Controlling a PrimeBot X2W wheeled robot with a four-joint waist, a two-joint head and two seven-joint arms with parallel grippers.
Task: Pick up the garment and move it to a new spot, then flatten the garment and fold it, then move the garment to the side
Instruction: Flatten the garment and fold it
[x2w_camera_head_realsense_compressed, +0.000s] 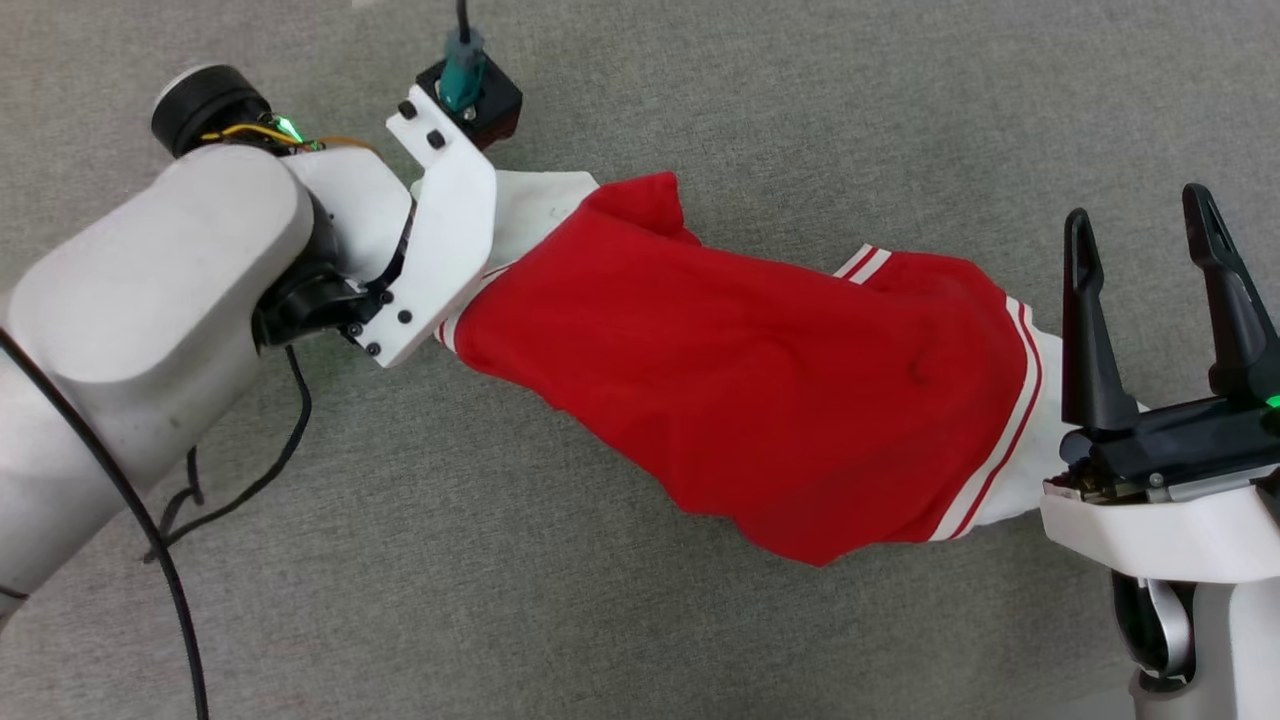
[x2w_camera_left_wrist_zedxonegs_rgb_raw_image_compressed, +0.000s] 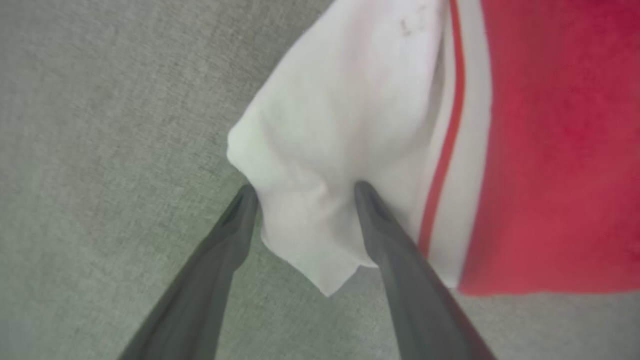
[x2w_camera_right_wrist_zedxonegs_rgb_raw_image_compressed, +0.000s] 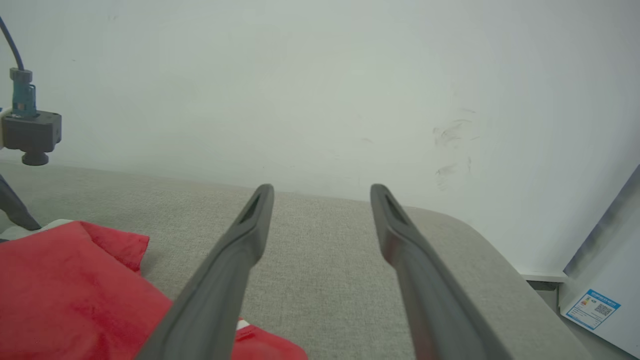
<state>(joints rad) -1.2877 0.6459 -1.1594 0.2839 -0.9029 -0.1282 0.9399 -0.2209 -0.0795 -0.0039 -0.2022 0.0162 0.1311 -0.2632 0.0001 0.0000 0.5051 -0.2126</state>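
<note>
A: Where's the garment (x2w_camera_head_realsense_compressed: 760, 370)?
B: On the bench (x2w_camera_head_realsense_compressed: 400, 560), red side up, bunched in a slanting strip, not a neat fold.
A: And the tools?
B: The left tool (x2w_camera_left_wrist_zedxonegs_rgb_raw_image_compressed: 302, 192) has its fingers apart astride the white sleeve (x2w_camera_left_wrist_zedxonegs_rgb_raw_image_compressed: 340, 110), clamping nothing. The right tool (x2w_camera_head_realsense_compressed: 1137, 205) is spread and empty beside the other end.
A: What's left?
B: I'd judge flattening, folding, then the move aside.
</note>
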